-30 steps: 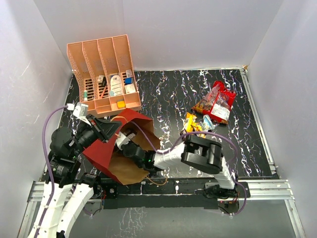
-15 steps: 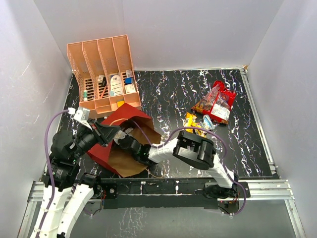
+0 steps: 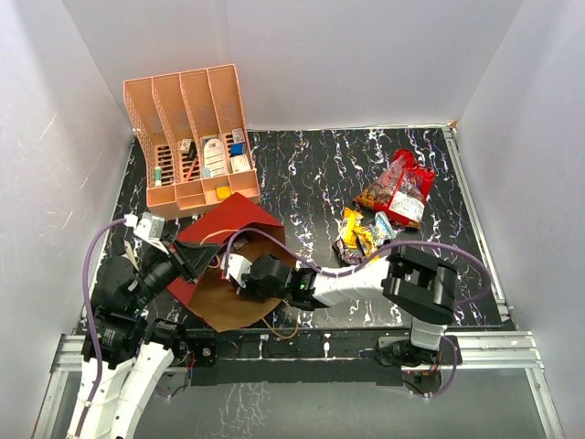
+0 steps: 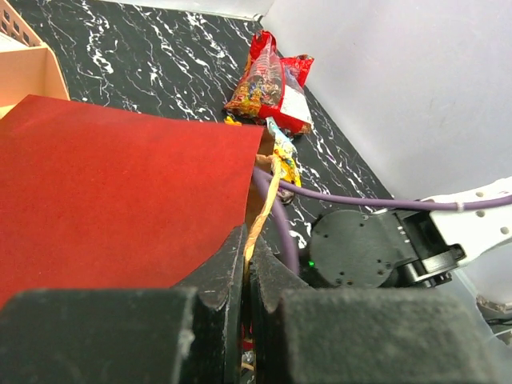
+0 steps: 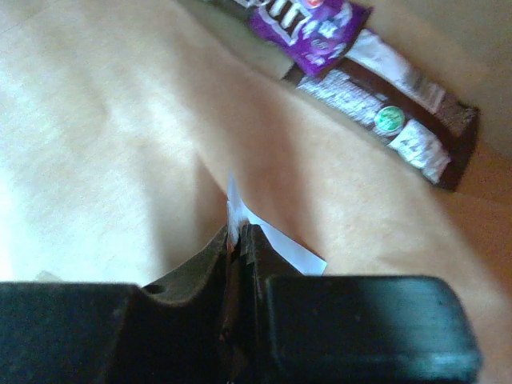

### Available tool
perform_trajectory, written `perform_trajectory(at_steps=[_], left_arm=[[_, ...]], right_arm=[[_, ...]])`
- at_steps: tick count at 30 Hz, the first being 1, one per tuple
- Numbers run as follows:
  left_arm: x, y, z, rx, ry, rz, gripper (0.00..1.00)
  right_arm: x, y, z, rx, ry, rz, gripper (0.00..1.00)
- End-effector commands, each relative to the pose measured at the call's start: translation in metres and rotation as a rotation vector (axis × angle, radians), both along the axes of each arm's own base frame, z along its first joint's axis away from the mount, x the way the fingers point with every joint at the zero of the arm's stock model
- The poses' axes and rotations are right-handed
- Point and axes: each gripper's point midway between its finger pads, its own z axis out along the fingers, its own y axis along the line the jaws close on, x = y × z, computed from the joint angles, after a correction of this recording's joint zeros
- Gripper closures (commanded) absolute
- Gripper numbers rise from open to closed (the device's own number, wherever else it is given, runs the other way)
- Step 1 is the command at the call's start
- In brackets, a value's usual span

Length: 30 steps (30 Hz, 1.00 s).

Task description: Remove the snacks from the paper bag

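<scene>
Found the paper bag (image 3: 233, 219) lying on its side at the near left of the table (image 3: 302, 174), just in front of the peach file rack (image 3: 187, 137), with its mouth turned toward the right arm. Noted the left gripper (image 4: 246, 250) clamped tight on the bag's rim at the mouth, with a tan handle strand (image 4: 264, 204) running into the jaws. Noted the right gripper (image 5: 238, 237) reached inside the bag, jaws closed and pinching a thin white slip (image 5: 276, 244) at the tips; unable to tell what the slip is. Recorded two snacks inside, on the brown kraft lining beyond the right fingertips: a purple packet (image 5: 308, 24) and a dark brown bar (image 5: 392, 120) touching it. Recorded the others outside on the table, well apart from the bag: the red-and-clear sweets bag (image 3: 400, 190) toward the far right and, nearer, a cluster of small packets (image 3: 361, 233) in yellow, orange and silver-blue, lying against one another.
</scene>
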Motion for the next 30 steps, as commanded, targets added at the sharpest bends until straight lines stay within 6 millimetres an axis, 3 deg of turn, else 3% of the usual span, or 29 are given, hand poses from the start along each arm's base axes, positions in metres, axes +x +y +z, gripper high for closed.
perform_trajectory(at_steps=[1, 10, 14, 19, 23, 27, 30], left_arm=[[0.002, 0.004, -0.004, 0.022, -0.003, 0.023, 1.00], [0.003, 0.006, -0.006, 0.022, 0.002, 0.038, 1.00], [0.004, 0.007, -0.006, 0.022, 0.002, 0.043, 1.00], [0.005, 0.007, -0.008, 0.024, 0.010, 0.043, 1.00], [0.006, 0.006, -0.009, 0.027, 0.020, 0.043, 1.00], [0.007, 0.007, -0.011, 0.027, 0.028, 0.047, 1.00], [0.007, 0.007, -0.011, 0.026, 0.030, 0.053, 1.00]], right_arm=[[-0.033, 0.000, 0.041, 0.109, 0.068, 0.094, 0.93], [-0.064, -0.048, 0.094, 0.246, 0.133, 0.116, 0.93], [-0.065, -0.079, 0.122, 0.284, 0.102, 0.074, 0.93], [-0.030, -0.131, 0.170, 0.367, -0.034, -0.182, 0.93], [0.005, -0.183, 0.191, 0.419, -0.164, -0.465, 0.93], [0.033, -0.236, 0.181, 0.472, -0.207, -0.809, 0.93], [0.048, -0.264, 0.155, 0.489, -0.159, -1.022, 0.93]])
